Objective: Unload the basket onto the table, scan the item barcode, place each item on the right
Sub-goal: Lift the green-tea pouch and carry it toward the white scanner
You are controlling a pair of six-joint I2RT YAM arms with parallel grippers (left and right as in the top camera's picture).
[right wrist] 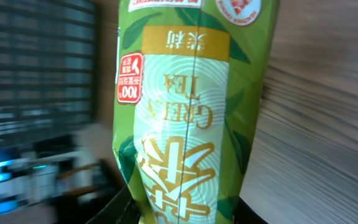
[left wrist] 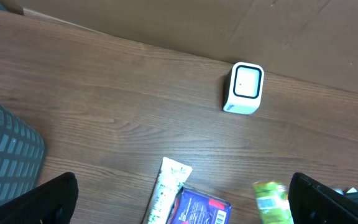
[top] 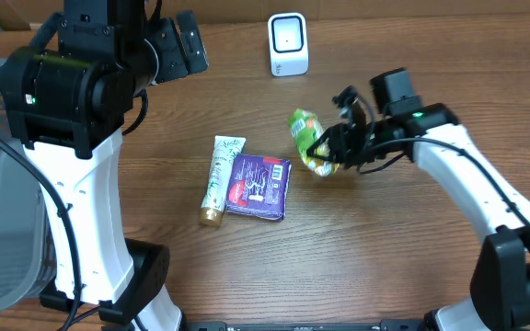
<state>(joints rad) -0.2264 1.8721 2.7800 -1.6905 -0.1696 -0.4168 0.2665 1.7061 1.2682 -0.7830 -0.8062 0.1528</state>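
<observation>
Right gripper (top: pixel 328 147) is clamped on one end of the green tea packet (top: pixel 305 136), right of the table's centre. The packet's long axis runs from the jaws toward the far left. The white barcode scanner (top: pixel 288 44) stands farther off, slightly left, well apart. Left gripper (top: pixel 184 44) hangs spread and empty, far left. The grey slatted basket (left wrist: pixel 5 158) hides its contents.

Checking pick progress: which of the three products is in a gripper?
The green tea packet, in the right gripper; the tube and purple packet lie ungripped.
</observation>
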